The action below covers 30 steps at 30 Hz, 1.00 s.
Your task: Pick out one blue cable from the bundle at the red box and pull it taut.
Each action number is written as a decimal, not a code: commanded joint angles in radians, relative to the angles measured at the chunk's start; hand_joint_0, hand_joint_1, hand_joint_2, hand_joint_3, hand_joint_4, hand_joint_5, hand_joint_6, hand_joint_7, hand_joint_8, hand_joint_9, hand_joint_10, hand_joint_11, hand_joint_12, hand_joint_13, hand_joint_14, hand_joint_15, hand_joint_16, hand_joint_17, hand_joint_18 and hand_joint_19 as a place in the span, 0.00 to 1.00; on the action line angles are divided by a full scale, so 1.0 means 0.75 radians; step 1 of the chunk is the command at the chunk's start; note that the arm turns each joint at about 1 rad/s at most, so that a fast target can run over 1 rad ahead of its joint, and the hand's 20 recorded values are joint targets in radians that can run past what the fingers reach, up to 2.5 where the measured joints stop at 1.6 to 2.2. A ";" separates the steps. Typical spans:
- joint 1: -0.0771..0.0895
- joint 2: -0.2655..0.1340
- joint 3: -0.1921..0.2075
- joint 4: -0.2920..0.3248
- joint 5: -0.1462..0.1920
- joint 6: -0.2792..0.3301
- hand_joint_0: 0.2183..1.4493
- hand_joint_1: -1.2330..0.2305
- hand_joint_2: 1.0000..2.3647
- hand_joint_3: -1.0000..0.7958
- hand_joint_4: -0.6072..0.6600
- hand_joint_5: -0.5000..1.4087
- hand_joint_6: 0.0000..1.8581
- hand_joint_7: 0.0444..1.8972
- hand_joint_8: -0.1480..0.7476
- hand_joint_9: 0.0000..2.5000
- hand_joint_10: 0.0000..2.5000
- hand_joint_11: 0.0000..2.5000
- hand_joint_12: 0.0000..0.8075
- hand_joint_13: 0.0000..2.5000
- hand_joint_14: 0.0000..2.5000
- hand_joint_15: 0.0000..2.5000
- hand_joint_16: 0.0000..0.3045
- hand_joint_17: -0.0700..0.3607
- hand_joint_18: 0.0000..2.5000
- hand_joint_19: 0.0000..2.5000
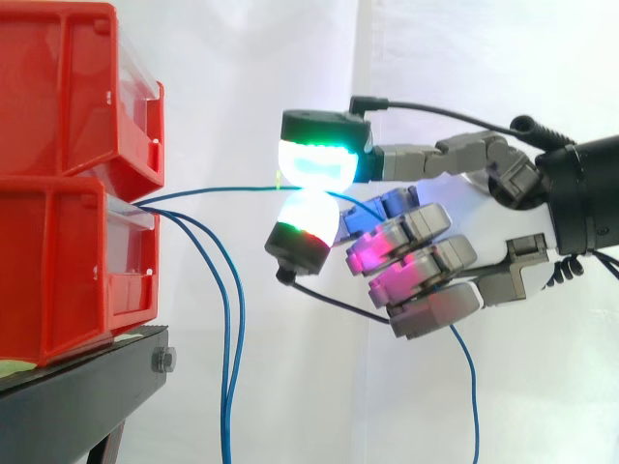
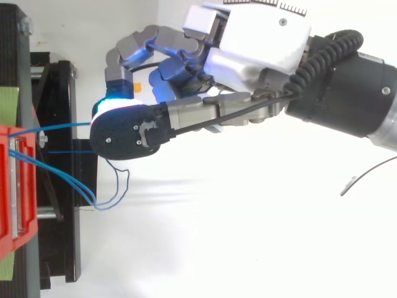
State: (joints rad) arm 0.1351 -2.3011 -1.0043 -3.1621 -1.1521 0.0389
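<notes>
Remote session, cable pick: I see the hand (image 2: 260,37) pinching one blue cable (image 1: 222,190) between two glowing pads (image 1: 319,159), one pressed above the strand and one below. The other fingers are curled in beneath them and grip nothing that I can make out. The cable leaves the front of the lower red box (image 1: 58,271) at the left and runs almost level to the pinch at the right, but it bows upward, so I judge it not yet taut, with slack left to take up. It is thin, light and limp. It will follow the hand without resistance, but its smooth jacket could slide between the pads if I pull hard, so I would keep the hold on this run, well clear of the box mouth. I would also draw away along the cable's own line. By my count there are three blue strands at the box: the one in the pinch and two loose cables (image 1: 232,329) that droop from the same opening and hang down past the black stand (image 1: 87,387). A further blue length (image 1: 471,387) hangs below the hand, and I take it for the held cable's tail, though the fingers hide the join. There are two red boxes, the upper red box (image 1: 68,97) stacked on the lower, one stand and one hand.
</notes>
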 commanded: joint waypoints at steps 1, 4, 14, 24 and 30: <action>0.000 0.014 0.008 -0.024 -0.008 -0.003 0.41 0.33 0.02 0.55 0.28 0.15 0.53 0.72 0.43 0.32 1.00 0.54 0.36 0.39 1.00 0.53 0.11 0.34 0.49 0.67; 0.000 0.045 0.006 -0.087 -0.008 -0.005 0.41 0.33 0.02 0.55 0.28 0.15 0.53 0.72 0.43 0.32 1.00 0.54 0.36 0.39 1.00 0.53 0.11 0.34 0.49 0.67; 0.010 0.096 -0.039 -0.187 -0.002 -0.005 0.41 0.33 0.02 0.55 0.27 0.15 0.53 0.71 0.43 0.33 1.00 0.54 0.36 0.39 1.00 0.53 0.11 0.34 0.49 0.67; 0.063 0.211 -0.279 -0.151 0.084 0.007 0.41 0.33 0.02 0.55 0.28 0.15 0.53 0.71 0.44 0.33 1.00 0.54 0.36 0.39 1.00 0.53 0.11 0.34 0.49 0.67; 0.080 0.211 -0.303 -0.138 0.086 0.012 0.41 0.33 0.02 0.55 0.28 0.16 0.53 0.71 0.43 0.33 1.00 0.54 0.36 0.38 1.00 0.53 0.11 0.34 0.49 0.67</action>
State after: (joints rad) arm 0.1889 -2.1438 -1.2242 -3.2674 -1.0884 0.0468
